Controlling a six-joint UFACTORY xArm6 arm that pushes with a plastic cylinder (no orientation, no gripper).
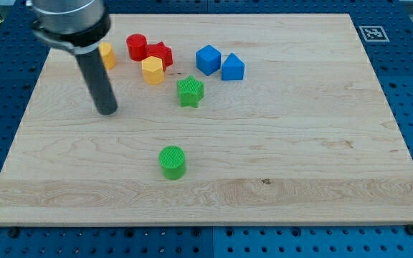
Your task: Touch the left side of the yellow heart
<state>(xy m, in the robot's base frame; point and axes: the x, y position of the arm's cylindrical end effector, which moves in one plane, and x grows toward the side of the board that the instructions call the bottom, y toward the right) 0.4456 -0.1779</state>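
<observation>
My tip (107, 111) below yellow heart (110, 56); eight blocks (190, 92)

A dark rod stands on a wooden board (300, 143), my tip (107, 112) resting at the view's upper left, just below a partly hidden yellow block (107, 54). To its right cluster a red cylinder (136, 46), red star (160, 54) and yellow hexagon (153, 70). Farther right sit a blue cube (208, 59), another blue block (232, 67) and a green star (190, 92). A green cylinder (172, 162) stands alone near the centre.
</observation>
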